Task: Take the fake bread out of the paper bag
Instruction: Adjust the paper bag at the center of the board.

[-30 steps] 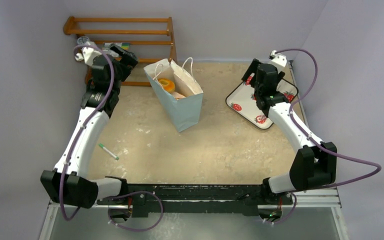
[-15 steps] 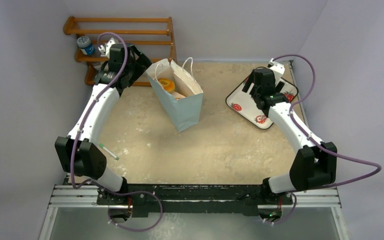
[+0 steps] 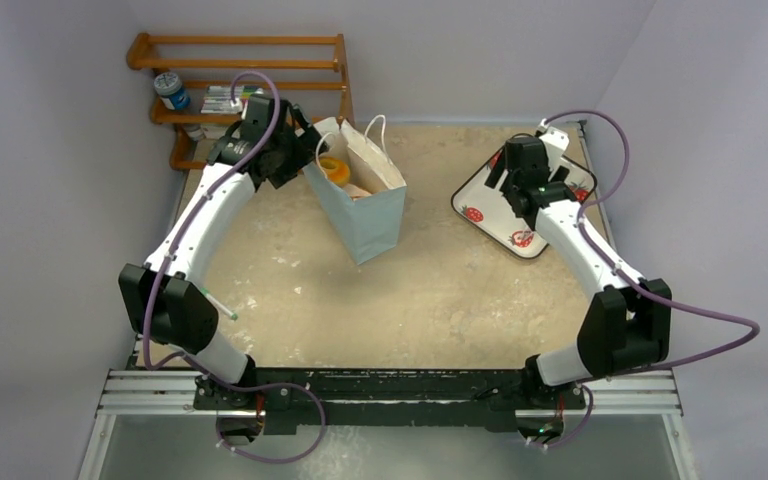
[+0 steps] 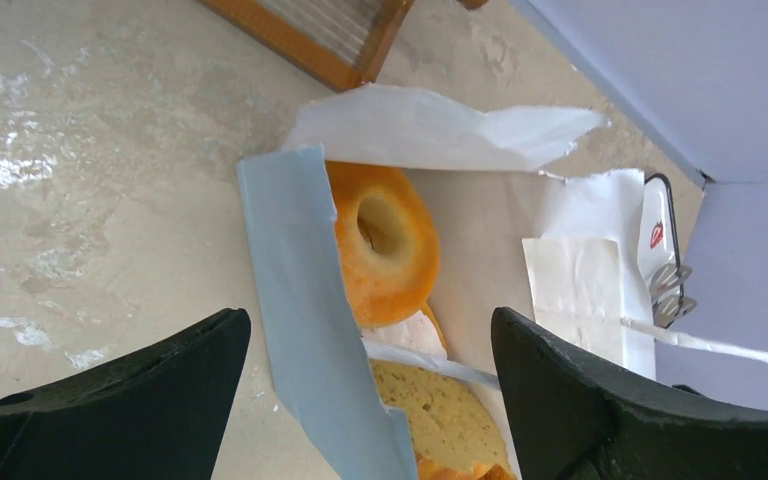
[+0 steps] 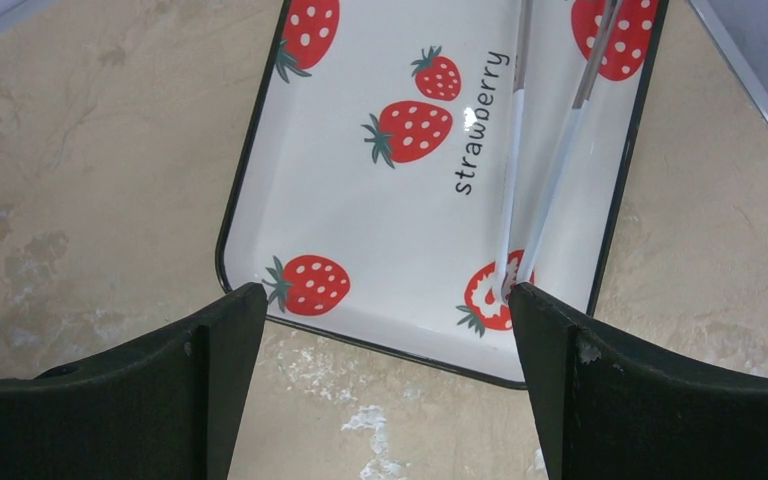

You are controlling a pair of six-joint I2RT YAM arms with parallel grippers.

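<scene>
The left gripper [image 4: 365, 325] and right gripper [image 5: 385, 300] are wide open, holding nothing. At 11 o'clock, the left one could knock the paper bag [image 4: 305, 330] over

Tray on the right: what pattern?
White tray with red strawberries, a black rim and the word "strawberry"; clearest in the right wrist view.

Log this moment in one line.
left hand: open, at paper bag mouth | fake bread: inside bag, not yet grasped | right hand: open, empty, above strawberry tray
</scene>
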